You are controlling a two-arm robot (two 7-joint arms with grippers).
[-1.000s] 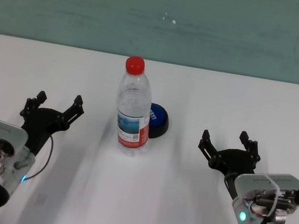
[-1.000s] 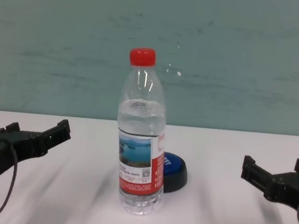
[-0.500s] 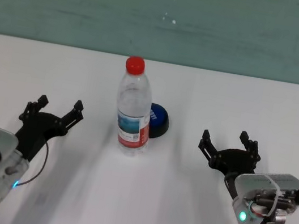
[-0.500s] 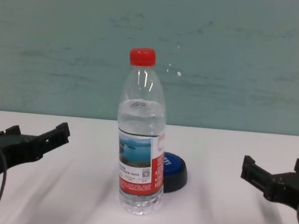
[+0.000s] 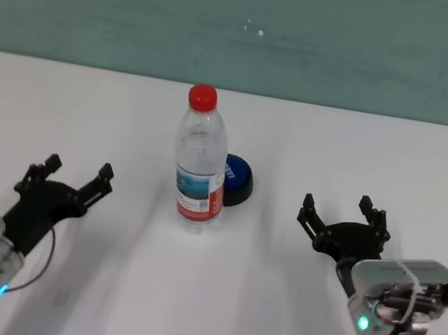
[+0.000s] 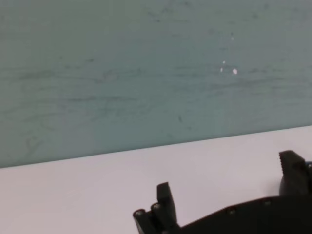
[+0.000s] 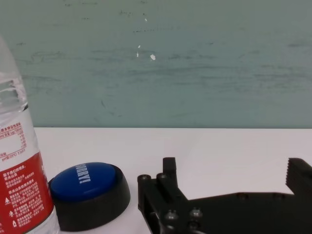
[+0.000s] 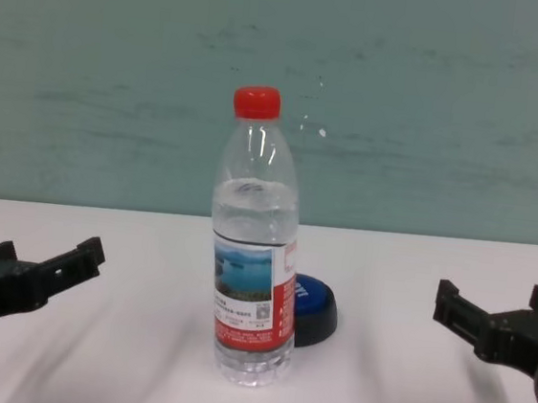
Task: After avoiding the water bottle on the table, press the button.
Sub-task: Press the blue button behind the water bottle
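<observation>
Fingers of the left gripper (image 5: 65, 176) spread apart, empty, low over the white worktop (image 5: 213, 286), well left of the water bottle (image 5: 202, 157). Bottle stands upright near the worktop's middle, long axis vertical, red cap up, label facing the robot. Button (image 5: 237, 181) sits just behind the bottle and to its right, blue dome facing up, partly hidden by the bottle. Right gripper (image 5: 344, 218) hovers well right of the button, fingers likewise spread, holding nothing.
</observation>
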